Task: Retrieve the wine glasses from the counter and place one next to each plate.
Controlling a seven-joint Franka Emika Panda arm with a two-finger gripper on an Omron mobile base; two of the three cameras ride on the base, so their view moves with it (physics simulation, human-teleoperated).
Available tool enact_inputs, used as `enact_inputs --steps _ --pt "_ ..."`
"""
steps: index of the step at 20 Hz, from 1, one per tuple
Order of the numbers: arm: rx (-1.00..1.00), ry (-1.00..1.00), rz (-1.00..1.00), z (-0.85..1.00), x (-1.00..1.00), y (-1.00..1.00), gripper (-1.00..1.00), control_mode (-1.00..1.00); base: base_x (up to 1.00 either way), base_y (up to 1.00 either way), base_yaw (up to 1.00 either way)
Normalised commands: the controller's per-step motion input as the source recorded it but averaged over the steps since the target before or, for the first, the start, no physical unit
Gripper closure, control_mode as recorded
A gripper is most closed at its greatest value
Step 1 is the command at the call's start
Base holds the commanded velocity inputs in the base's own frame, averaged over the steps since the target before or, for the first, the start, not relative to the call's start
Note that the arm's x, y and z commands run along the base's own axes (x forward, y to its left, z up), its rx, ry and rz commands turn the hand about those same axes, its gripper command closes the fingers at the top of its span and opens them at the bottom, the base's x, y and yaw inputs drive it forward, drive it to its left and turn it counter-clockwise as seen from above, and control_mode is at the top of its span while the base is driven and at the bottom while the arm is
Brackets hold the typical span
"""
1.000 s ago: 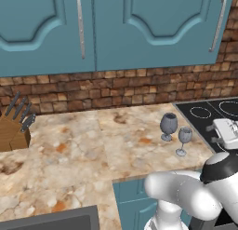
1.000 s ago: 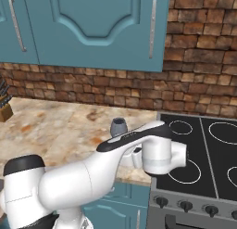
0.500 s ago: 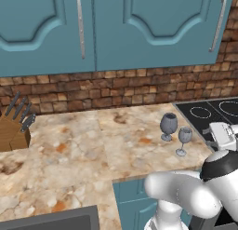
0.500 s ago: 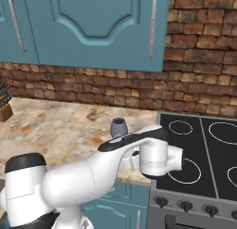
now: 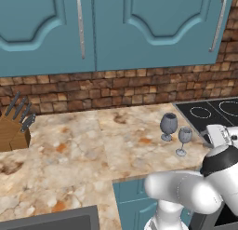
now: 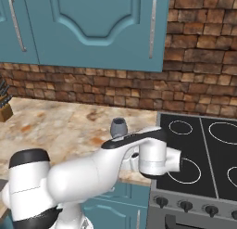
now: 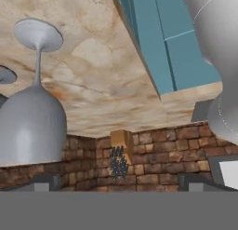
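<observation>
Two grey wine glasses stand upright on the mottled counter [image 5: 83, 150] near its right end. The larger glass [image 5: 168, 125] is behind the small thin-stemmed one [image 5: 184, 138]. My gripper [image 7: 121, 182] is open, level with the counter and just right of the small glass. The hand view is rolled upside down. In it the small glass [image 7: 30, 122] hangs at the left, outside the left fingertip [image 7: 46, 182], and nothing is between the tips. The larger glass [image 6: 118, 127] shows above my forearm in the right base view. The plates are out of view.
A black stove [image 6: 203, 154] adjoins the counter on the right, under my hand. A wooden knife block [image 5: 14, 129] stands at the counter's far left. Behind the counter is a brick wall [image 5: 116, 89], with teal upper cabinets [image 5: 139, 29] above it.
My hand has edged slightly left toward the glasses. The glasses have not moved and the jaws stay wide.
</observation>
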Motion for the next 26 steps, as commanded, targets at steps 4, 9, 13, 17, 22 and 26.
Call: enact_inputs --steps 4,9,13,17,22,26 --pt "0.0 0.0 0.0 -0.25 0.09 0.0 -1.0 -1.0 0.0 0.0 0.0" --pt "0.0 0.0 0.0 -0.25 0.15 0.0 -1.0 -1.0 0.0 0.0 0.0" --pt "0.0 0.0 0.0 -0.34 0.03 0.0 -1.0 -1.0 0.0 0.0 0.0" --pt "0.0 0.0 0.0 -0.24 0.13 0.0 -1.0 -1.0 0.0 0.0 0.0" --pt "0.0 0.0 0.0 -0.11 0.28 0.0 -1.0 -1.0 0.0 0.0 0.0" --pt "0.0 0.0 0.0 -0.15 0.16 0.01 -1.0 -1.0 0.0 0.0 0.0"
